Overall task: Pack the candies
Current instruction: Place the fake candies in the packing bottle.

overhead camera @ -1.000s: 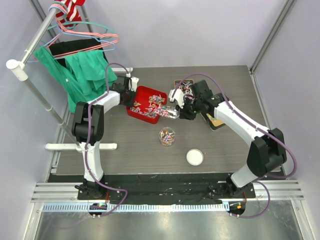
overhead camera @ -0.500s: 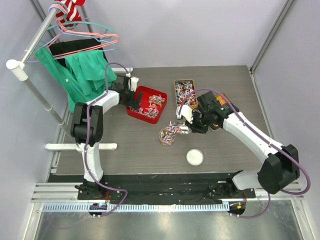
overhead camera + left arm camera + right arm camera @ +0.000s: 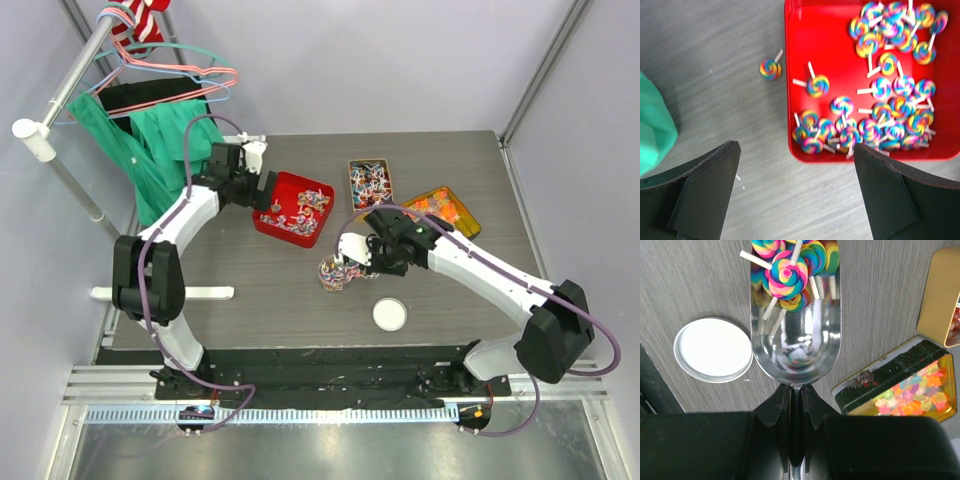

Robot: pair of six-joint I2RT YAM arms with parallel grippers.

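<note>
One table (image 3: 250, 300) carries everything. A single green cloth (image 3: 165, 140) hangs from a clothes rack over its 10 o'clock corner. One red tray (image 3: 820, 40) sits at 11 o'clock from the jar, and most of the candies (image 3: 890, 110), rainbow swirl lollipops on white sticks, lie piled in its half farther from my left wrist, too many and too overlapped for me to count. Two tins stand beyond the jar: one (image 3: 370, 183) at 1 o'clock filled with more swirled sweets, the other (image 3: 440, 208) at 2 o'clock holding orange and yellow pieces. My right gripper (image 3: 796, 405) has its fingers pressed onto the thin handle of one metal scoop (image 3: 796, 340), whose open end reaches the mouth of the one jar (image 3: 333, 272). A handful of candies bunch at the scoop's lip, and some already sit in the jar. One white lid (image 3: 713, 349) lies flat at 4 o'clock from the jar, apart from it. My left gripper (image 3: 797, 200) hovers by the tray's edge with its fingers spread wide, holding nothing. One stray candy (image 3: 770, 68) lies on the table just outside the tray's wall.
</note>
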